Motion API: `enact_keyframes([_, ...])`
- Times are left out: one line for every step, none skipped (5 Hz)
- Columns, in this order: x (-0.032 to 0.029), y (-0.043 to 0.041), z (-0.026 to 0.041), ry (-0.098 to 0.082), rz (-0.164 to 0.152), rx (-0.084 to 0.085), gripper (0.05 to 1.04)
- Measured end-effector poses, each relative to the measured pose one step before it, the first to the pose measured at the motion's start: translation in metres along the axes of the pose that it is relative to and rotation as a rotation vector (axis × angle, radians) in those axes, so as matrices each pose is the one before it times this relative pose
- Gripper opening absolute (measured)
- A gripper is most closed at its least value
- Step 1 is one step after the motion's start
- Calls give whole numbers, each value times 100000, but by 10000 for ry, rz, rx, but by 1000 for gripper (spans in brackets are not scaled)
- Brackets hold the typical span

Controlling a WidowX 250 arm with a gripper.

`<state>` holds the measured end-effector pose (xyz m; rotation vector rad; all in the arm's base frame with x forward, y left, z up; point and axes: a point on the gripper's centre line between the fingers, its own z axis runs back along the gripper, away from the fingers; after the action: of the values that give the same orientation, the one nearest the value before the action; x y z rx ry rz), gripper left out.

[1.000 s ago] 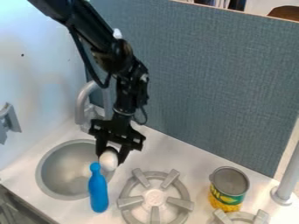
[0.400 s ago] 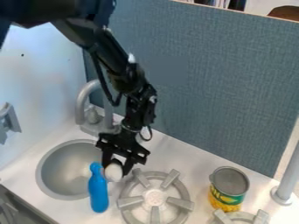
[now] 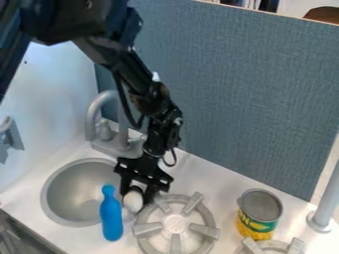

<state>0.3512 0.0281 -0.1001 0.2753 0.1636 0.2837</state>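
1. You are holding a smooth, white, egg-shaped object [image 3: 133, 201] in the black two-finger gripper [image 3: 137, 194]; its fingers are closing around the object from either side, with the rounded lower part showing below them.
2. You are keeping the white object between the round, grey metal-look sink basin [image 3: 76, 193] and the grey, ring-shaped stove burner with thick spokes [image 3: 175, 224]; whether it is touching the white countertop [image 3: 198, 173], you cannot tell from this angle.
3. You are having a blue, bowling-pin-shaped bottle [image 3: 111, 218] standing upright just beside the white object, on the sink side; it is overlapping the basin's rim in the view.
4. Behind the basin, a curved grey faucet [image 3: 92, 116] is rising from the counter; your gripper is hanging in front of it and towards the burner side.
5. Well apart from your gripper, a tin can with a green and yellow label [image 3: 260, 213] is standing upright, its round grey end facing up; a second grey burner [image 3: 296, 246] is sitting near the can's base, partly cut off by the view's lower edge.
6. A blue-grey fabric-like panel [image 3: 245, 99] is standing along the back of the counter; a grey upright pole [image 3: 324, 208] is rising at the right edge.
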Motion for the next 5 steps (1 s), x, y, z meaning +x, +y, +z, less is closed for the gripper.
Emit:
enact_keyframes([250,-128,65,-38,30,-50,642])
enact_keyframes([-72,-268,34,90,80,-158,687])
enact_keyframes([-195,-413,-152,-80,-109,-429,939])
enact_keyframes([-579,182,1382,-638,189,-439,975])
enact_keyframes([-350,-1054,3022,-1101,149,-469,989])
